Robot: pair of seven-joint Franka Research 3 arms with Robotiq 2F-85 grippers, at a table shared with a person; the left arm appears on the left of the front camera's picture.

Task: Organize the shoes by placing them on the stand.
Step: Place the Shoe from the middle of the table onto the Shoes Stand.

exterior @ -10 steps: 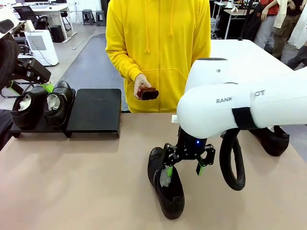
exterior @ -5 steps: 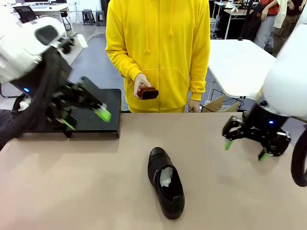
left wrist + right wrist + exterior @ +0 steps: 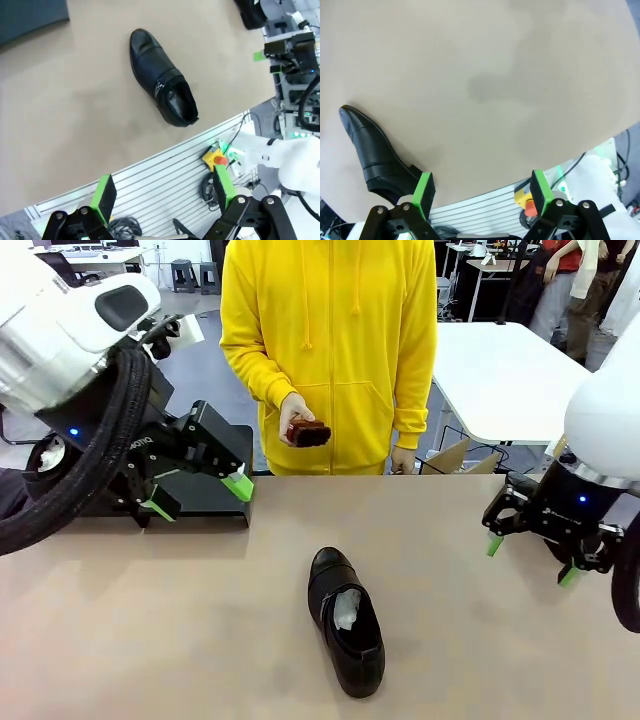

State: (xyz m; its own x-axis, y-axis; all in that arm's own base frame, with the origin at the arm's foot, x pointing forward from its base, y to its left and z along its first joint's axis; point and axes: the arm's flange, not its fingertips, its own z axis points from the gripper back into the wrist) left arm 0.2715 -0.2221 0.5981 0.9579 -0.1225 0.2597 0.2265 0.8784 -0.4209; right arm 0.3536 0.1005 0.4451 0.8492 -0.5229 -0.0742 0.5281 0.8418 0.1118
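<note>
One black dress shoe with white paper inside lies alone on the tan table, toe toward the person; it also shows as the shoe and the shoe in the wrist views. My left gripper hangs open over the table on the near side of the black stand, up and left of that shoe. On the stand's left end sits another stuffed shoe, half hidden by my arm. My right gripper is open and empty at the table's right side. Both the left gripper and the right gripper show spread pads.
A person in a yellow hoodie stands at the far edge holding a small brown brush. Another dark shoe lies near the right gripper. A white table stands behind on the right. Bare tabletop surrounds the middle shoe.
My right gripper left the middle shoe and drew back to the table's right side. My left arm swung in from the left and now hangs over the table, clear of the stand. The shoe stays where it was.
</note>
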